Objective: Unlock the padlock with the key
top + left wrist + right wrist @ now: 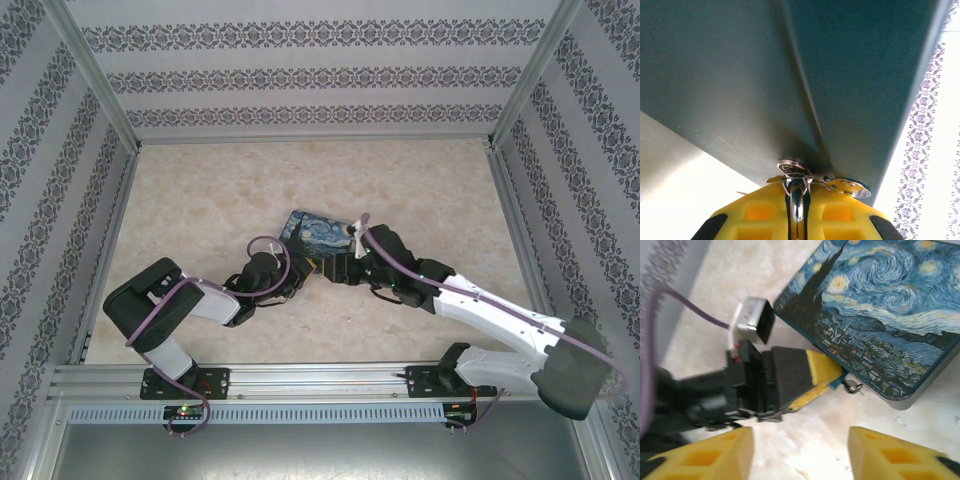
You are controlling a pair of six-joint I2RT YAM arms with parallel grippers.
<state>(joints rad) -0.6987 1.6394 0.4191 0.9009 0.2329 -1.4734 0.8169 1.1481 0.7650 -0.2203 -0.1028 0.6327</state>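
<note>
Where the box (740, 75) carries a clasp (792, 167) on its dark side, the left gripper (796, 189) is pressed together on a thin silvery shackle, seemingly that of the padlock (797, 206). The lock's body is hidden between the pads. Just off the box's near edge, the right gripper (800, 455) hovers with its fingers spread and nothing between them. A small metal piece (855, 386) sticks out beside that edge, too small to identify.

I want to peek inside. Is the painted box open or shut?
Shut: the painted box has its lid flat down, no gap.
</note>
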